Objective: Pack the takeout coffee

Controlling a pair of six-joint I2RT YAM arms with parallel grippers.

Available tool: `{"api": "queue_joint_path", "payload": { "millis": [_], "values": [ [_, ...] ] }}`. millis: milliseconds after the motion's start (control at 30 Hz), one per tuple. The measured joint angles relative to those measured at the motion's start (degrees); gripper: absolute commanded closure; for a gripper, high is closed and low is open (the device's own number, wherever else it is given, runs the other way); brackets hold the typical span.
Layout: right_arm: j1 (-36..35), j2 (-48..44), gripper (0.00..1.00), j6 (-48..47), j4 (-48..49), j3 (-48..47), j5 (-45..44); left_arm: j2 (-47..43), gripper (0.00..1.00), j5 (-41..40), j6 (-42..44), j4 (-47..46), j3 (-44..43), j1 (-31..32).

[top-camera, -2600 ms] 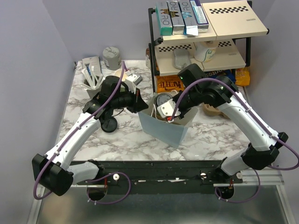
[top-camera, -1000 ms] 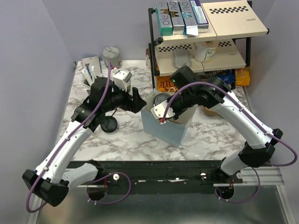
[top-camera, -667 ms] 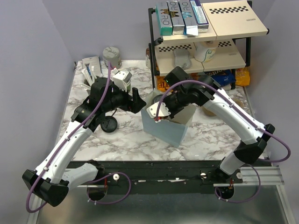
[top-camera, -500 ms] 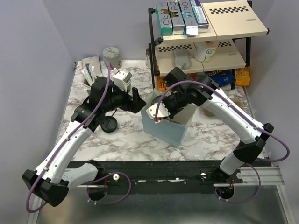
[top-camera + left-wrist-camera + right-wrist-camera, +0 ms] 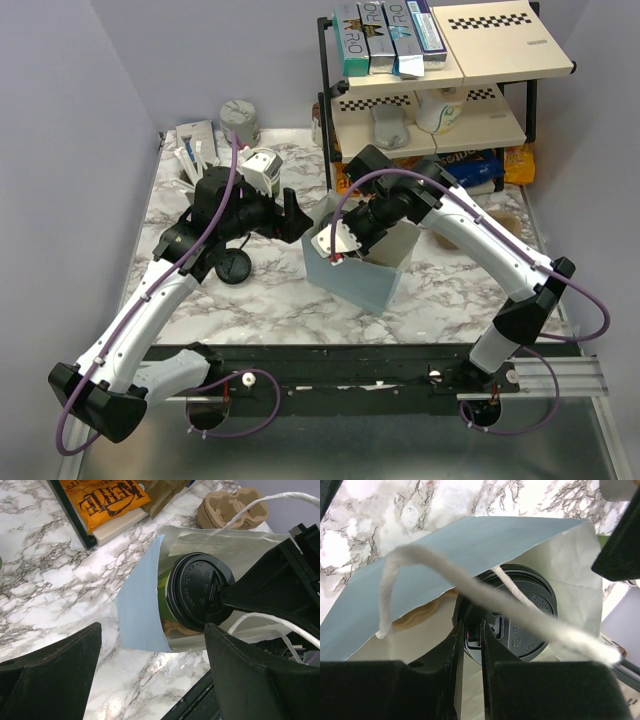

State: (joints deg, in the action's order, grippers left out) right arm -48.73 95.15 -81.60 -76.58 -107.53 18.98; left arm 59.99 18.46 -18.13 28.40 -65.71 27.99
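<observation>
The takeout coffee [image 5: 200, 597], a green-sided cup with a round black lid, stands inside the open light-blue paper bag [image 5: 352, 275]. My right gripper [image 5: 472, 630] reaches down into the bag and is shut on the near rim of the lid [image 5: 527, 612]. One white cord handle [image 5: 470, 587] of the bag crosses in front of the lid. In the top view the right gripper [image 5: 336, 243] hides the cup. My left gripper [image 5: 296, 214] hovers open just left of the bag, its fingers [image 5: 50, 667] wide apart above the marble with nothing between them.
A loose flat black lid [image 5: 234, 267] lies on the marble left of the bag. A black-framed shelf rack [image 5: 430, 95] with boxes stands at the back right, orange packets [image 5: 107, 497] under it. Cardboard cup carriers [image 5: 230, 507] sit beyond the bag. A utensil holder [image 5: 196, 165] is at the back left.
My right gripper has shifted left and lower with the coffee, further into the bag. The left arm drew back to the left at first and has since held still, open.
</observation>
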Motion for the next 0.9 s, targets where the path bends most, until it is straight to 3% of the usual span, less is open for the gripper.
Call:
{"api": "queue_joint_path", "payload": {
  "millis": [900],
  "values": [
    [2.7,3.6,0.99,-2.2,0.0,4.0,6.4,0.5,0.09,0.2,-0.6,-1.4,1.6,-0.7]
  ]
}}
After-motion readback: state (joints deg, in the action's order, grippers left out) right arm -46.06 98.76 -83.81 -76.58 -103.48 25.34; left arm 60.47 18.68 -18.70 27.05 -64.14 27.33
